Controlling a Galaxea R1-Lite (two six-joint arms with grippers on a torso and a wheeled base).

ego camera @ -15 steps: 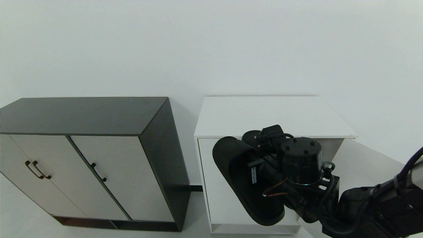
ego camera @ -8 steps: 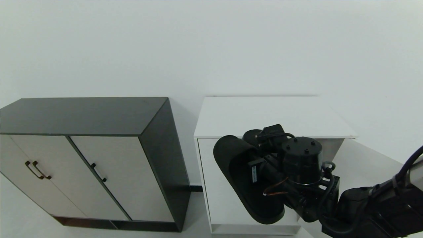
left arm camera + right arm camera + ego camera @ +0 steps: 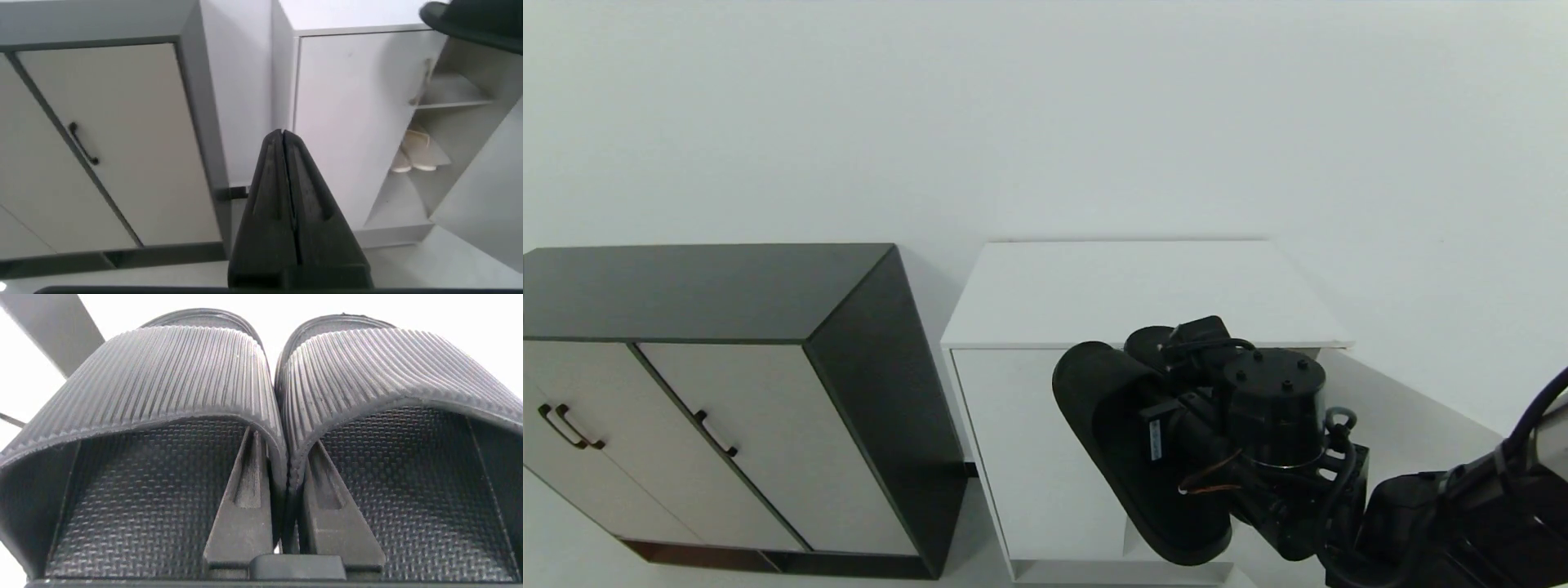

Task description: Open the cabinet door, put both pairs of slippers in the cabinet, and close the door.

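My right gripper (image 3: 282, 453): 2 fingers clamped on the touching inner walls of the black slippers (image 3: 188, 384), 1 finger inside each. I hold the pair in front of the white cabinet (image 3: 1127, 294). My left gripper (image 3: 283, 163): fingers pressed together, nothing between them. White label (image 3: 1154, 441) on my right wrist, print too small to read. Cabinet open; white slippers (image 3: 415, 153) on a lower shelf. Dark cabinet (image 3: 711, 286) just beside it, doors shut. In the head view my right arm hides the opening.

A plain white wall (image 3: 1045, 122) faced me, evenly lit. Against it, to my left, stood a dark cabinet (image 3: 703, 290) with three pale doors (image 3: 760, 457) and dark handles (image 3: 716, 433) on a light floor (image 3: 556, 555).
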